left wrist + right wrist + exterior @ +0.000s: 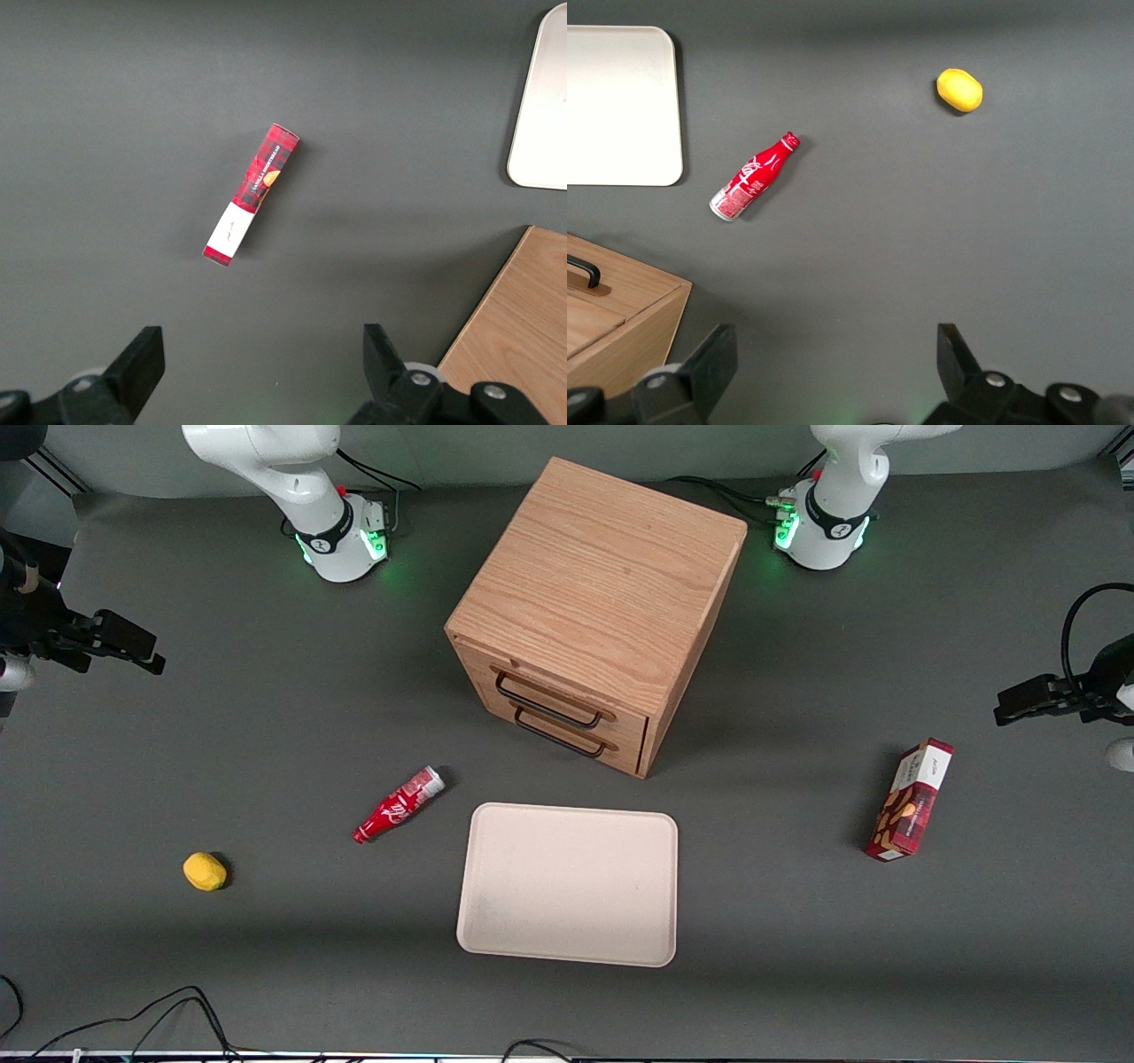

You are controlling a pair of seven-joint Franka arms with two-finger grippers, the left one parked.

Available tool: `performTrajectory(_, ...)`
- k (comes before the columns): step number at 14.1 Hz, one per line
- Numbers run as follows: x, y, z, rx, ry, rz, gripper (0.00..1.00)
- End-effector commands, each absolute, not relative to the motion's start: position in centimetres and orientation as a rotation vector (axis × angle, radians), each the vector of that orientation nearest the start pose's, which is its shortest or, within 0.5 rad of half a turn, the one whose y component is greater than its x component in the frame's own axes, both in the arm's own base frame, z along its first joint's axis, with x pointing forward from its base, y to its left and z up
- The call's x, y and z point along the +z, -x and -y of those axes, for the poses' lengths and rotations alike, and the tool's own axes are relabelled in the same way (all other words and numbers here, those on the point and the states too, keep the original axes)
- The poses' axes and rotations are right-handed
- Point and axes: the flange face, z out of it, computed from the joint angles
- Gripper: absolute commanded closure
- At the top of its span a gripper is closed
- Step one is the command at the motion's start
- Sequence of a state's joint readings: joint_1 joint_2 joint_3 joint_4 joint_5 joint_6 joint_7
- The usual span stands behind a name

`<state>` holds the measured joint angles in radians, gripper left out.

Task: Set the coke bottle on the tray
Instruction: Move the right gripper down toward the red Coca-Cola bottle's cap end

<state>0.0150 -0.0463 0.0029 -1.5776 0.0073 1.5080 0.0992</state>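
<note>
The coke bottle (399, 804) is small, slim and red with white script. It lies on its side on the grey table, its cap end nearer the front camera. It lies beside the tray (569, 886), apart from it, toward the working arm's end. The tray is large, flat and cream, and nothing is on it. My right gripper (146, 655) hovers high at the working arm's end of the table, far from the bottle. In the right wrist view the gripper (833, 354) is open and empty, with the bottle (753, 177) and the tray (620, 106) below it.
A wooden two-drawer cabinet (594, 602) stands just farther from the front camera than the tray. A yellow lemon (205, 871) lies toward the working arm's end. A red snack box (911, 800) stands toward the parked arm's end. Cables lie along the table's front edge.
</note>
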Motion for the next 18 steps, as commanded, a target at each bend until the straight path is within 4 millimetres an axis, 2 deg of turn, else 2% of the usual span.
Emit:
performTrajectory(1, 64.5, -53.4, -1.2, 0.037, 3.147, -0.167, 0.0)
performTrajectory(5, 64.2, -53.3, -1.7, 0.065, 3.137, -0.159, 0.0)
performTrajectory(7, 62.4, -54.4, -2.7, 0.105, 3.127, -0.2, 0.0)
performTrajectory(9, 58.4, -56.8, -5.4, 0.135, 3.101, -0.28, 0.0)
performTrajectory(11, 54.1, -58.3, -7.9, 0.134, 3.081, -0.452, 0.0)
performTrajectory(16, 41.1, -58.5, -13.5, 0.106, 2.993, -0.797, 0.0)
performTrajectory(18, 36.4, -58.6, -14.3, 0.094, 2.95, -0.893, 0.0)
